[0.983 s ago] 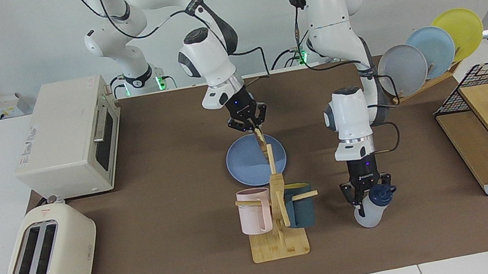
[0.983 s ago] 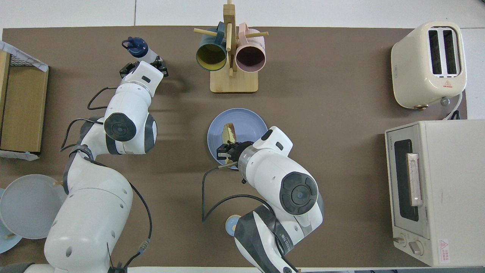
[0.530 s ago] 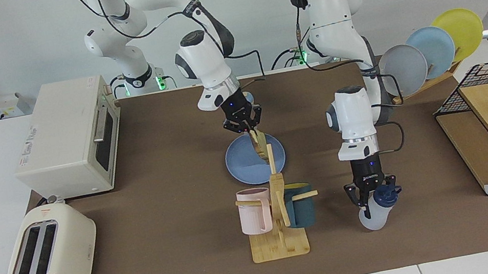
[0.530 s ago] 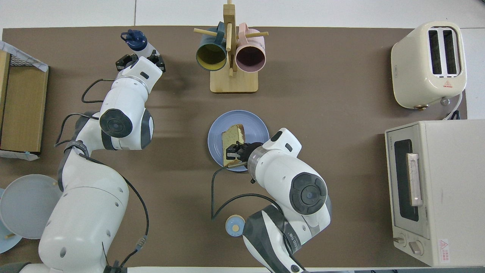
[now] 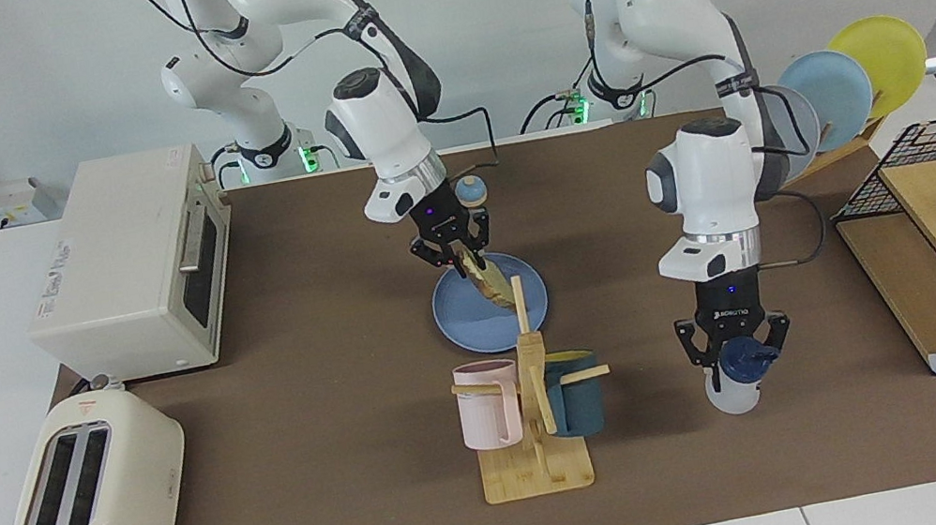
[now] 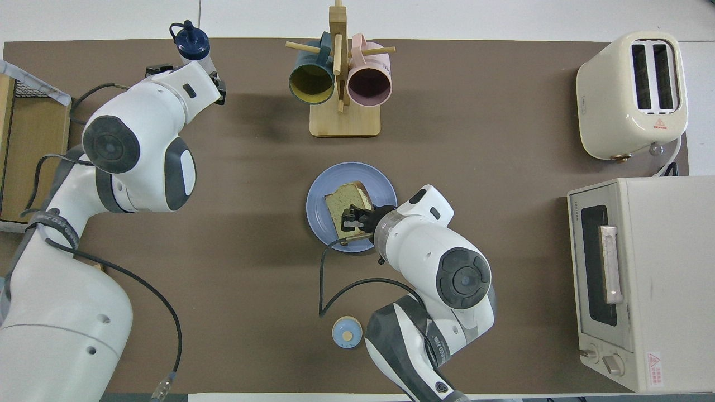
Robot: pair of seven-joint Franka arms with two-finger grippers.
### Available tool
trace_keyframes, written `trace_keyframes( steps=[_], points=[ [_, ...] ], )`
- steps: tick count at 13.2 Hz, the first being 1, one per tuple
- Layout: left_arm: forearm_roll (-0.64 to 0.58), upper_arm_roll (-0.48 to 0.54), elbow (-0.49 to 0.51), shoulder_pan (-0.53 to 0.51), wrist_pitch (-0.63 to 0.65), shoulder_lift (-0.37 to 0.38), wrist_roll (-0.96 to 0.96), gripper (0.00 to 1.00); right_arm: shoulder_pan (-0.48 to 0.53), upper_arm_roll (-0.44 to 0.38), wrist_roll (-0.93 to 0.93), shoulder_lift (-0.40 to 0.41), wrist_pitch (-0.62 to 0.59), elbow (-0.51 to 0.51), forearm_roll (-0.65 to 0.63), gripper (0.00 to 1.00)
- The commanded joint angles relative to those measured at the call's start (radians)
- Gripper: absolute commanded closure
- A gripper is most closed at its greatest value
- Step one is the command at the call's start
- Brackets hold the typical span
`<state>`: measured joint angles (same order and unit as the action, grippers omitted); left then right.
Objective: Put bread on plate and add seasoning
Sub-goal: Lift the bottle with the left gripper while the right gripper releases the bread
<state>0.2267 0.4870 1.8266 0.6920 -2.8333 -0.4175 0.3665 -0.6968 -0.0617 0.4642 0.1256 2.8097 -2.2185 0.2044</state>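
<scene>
Now the fingers of the left gripper (image 5: 735, 351) are clamped on the seasoning bottle (image 5: 734, 379), just below its navy cap, and the bottle hangs tilted in the air above the brown mat (image 5: 323, 477) of the tabletop, at the left arm's end, beside the mug rack (image 5: 533, 423) with a pink mug (image 5: 486, 404) and a teal mug (image 5: 573, 392).

The right gripper (image 5: 458, 257) is over the blue plate (image 5: 463, 320), at the edge nearer to the robots. Whether its fingers grip the bread (image 6: 345, 204) or are already apart I cannot tell. The slice leans tilted on the plate, one edge up at the fingers.

A small blue bell (image 6: 347, 332) stands nearer to the robots than the plate. A toaster (image 5: 92, 487) and a toaster oven (image 5: 127, 267) are at the right arm's end, and a plate rack (image 5: 839, 91) is at the left arm's end.
</scene>
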Motion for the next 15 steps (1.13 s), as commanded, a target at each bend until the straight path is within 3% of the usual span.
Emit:
trace_keyframes(
  steps=[1,3,7,9,15],
  points=[
    [-0.015,-0.004,0.040,-0.008,0.252,0.159,0.243,1.00,0.010,0.008,-0.025,-0.018,0.004,-0.009,0.024,0.00],
    [-0.015,-0.004,0.049,-0.025,0.429,0.236,0.430,1.00,0.020,0.003,-0.029,-0.018,-0.019,0.019,0.024,0.00],
    [-0.015,-0.002,0.101,-0.031,0.661,0.376,0.713,1.00,0.086,0.002,-0.032,-0.017,-0.234,0.175,0.007,0.00],
    [-0.015,-0.004,0.149,-0.019,0.728,0.448,0.785,1.00,0.106,-0.001,-0.045,-0.023,-0.291,0.207,0.004,0.00],
    [-0.053,-0.086,0.255,-0.008,0.948,0.600,0.833,1.00,0.270,-0.001,-0.217,-0.061,-0.729,0.388,-0.129,0.00]
  ],
)
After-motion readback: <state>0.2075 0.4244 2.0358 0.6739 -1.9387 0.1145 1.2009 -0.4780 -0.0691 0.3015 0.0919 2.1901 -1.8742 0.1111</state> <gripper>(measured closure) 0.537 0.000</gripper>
